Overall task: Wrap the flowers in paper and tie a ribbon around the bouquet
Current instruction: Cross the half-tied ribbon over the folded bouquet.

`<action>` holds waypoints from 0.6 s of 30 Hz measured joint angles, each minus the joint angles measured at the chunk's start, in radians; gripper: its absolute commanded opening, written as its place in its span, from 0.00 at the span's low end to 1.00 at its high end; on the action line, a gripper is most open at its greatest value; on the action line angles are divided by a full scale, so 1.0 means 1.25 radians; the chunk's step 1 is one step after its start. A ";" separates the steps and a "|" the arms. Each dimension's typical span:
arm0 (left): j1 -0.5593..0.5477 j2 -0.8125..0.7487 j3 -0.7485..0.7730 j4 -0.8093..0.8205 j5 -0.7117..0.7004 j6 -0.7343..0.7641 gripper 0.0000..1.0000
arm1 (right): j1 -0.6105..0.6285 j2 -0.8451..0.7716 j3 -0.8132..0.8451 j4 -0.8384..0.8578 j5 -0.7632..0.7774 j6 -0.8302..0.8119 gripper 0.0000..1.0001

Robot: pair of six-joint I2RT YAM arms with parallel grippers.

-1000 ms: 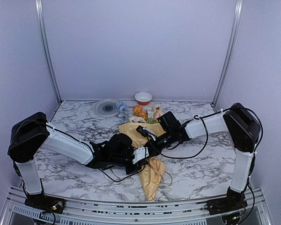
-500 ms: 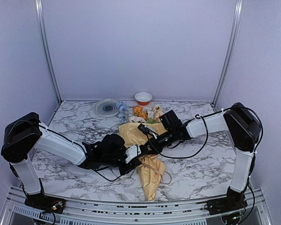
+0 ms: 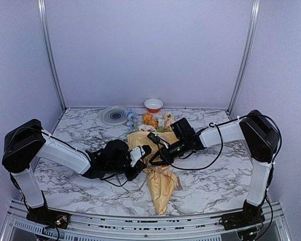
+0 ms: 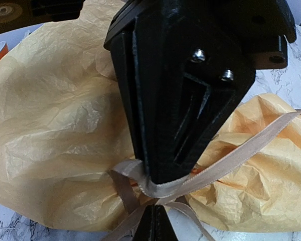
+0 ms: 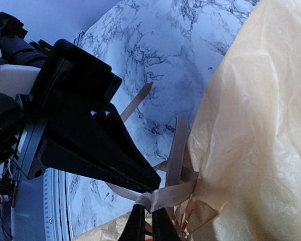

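Two hands are engaged on the tying step. The wrapping is judged done, since the flowers (image 3: pixel 150 120) are seen only at the wide far end of the bouquet (image 3: pixel 160 188), which is laid along the middle of the bench (image 3: pixel 215 170) with its narrow tip toward the near edge.

From the left, the left hand (image 4: pixel 156 193) is clenched on the ribbon (image 4: pixel 241 150) right at the pinched waist of the paper (image 4: pixel 55 125), and one strand is drawn taut out across the crinkled sheet. From the right, the right hand (image 5: pixel 146 201) is likewise clamped on a fold of ribbon just beside the paper, with loose ends trailing over the marble. Whether a knot is already formed cannot be told, though the strands are seen crossing at the waist.

An opposed pull of the two strands is probably called for next, to cinch the tie without the paper being torn or the bouquet dragged.

At the back, a grey disc (image 3: pixel 114 115) and, to its right, a bowl (image 3: pixel 153 104) are set well apart from the work. More in the way are the two hands themselves, crowded close together, and the black cables (image 3: pixel 215 158) looped near the bouquet, in which a strand might be caught.
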 measured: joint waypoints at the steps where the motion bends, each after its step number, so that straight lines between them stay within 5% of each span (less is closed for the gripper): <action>1: 0.001 0.000 0.000 0.003 -0.003 -0.002 0.00 | 0.000 0.000 0.000 0.000 -0.003 0.000 0.08; 18: 0.005 0.056 0.048 0.015 -0.003 -0.034 0.00 | -0.001 0.000 -0.001 -0.024 0.027 -0.019 0.13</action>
